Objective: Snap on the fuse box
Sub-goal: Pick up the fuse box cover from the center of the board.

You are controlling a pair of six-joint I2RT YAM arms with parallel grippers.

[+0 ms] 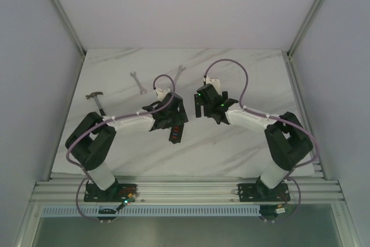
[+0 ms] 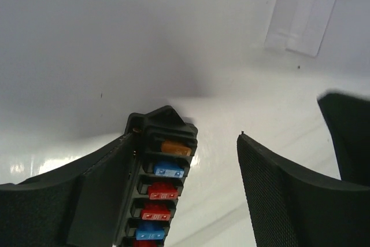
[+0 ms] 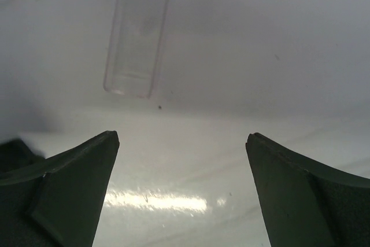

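**Surface** (image 1: 243, 143): white, marbled, holding every item below.

**Hammer** (image 1: 96, 100): near the left edge, apart from the work.

**Two wrenches** (image 1: 137, 81), (image 1: 178, 74): toward the far edge, left of centre. They are not part of the task.

**Left claw** (image 2: 188, 143): spread wide and low over the middle of the surface. One finger (image 2: 87, 195) touches the long side of the fuse box. The other finger (image 2: 289, 201) stands well apart from it, so nothing is pinched.

**Fuse box** (image 2: 159, 183): black, uncovered, on the middle of the surface and slightly toward the near edge. One orange fuse sits at its far end, with blue and red ones behind it. Its long axis runs near edge to far edge, in line with the left claw's reach. The left arm is the nearer one.

**Clear cover** (image 3: 137, 33): thin, rectangular, lying flat on bare surface. It is ahead of the right claw, slightly left of that claw's centre line, and not touching it. Its long axis points roughly away from the claw with a slight tilt. In the left wrist view it lies beyond the box's far end and off to the right, well apart. It cannot be made out in the top view.

**Right claw** (image 3: 182, 166): spread and empty. The right arm is nearer the cover.

**Assessment**: the cover is not yet on the box. The right claw would probably close across the cover's narrow width. The cover's long axis would then have to be matched to the box's.
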